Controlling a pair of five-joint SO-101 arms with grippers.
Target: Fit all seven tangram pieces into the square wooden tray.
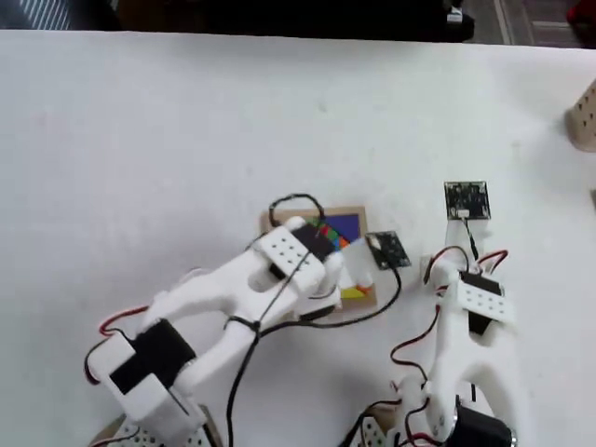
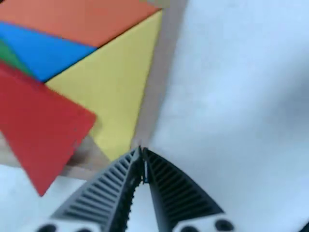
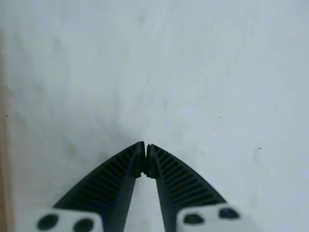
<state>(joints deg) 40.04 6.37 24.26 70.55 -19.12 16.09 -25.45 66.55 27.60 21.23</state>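
Observation:
The square wooden tray (image 1: 359, 212) sits mid-table, partly under my left arm (image 1: 279, 265). Inside it lie a yellow triangle (image 2: 116, 92), an orange piece (image 2: 82, 19), a blue piece (image 2: 43, 53) and a sliver of green (image 2: 7, 55). A red piece (image 2: 38, 125) lies askew, with one corner sticking out over the tray's rim (image 2: 166, 72). My left gripper (image 2: 143, 154) is shut and empty, its tips at the rim beside the yellow triangle's point. My right gripper (image 3: 145, 149) is shut on nothing, low over bare table just right of the tray.
A wooden strip (image 3: 2, 145) runs along one side of the right wrist view. A wooden block (image 1: 585, 116) stands at the table's far right edge. Cables loop around both arms. White table lies open behind and to the left of the tray.

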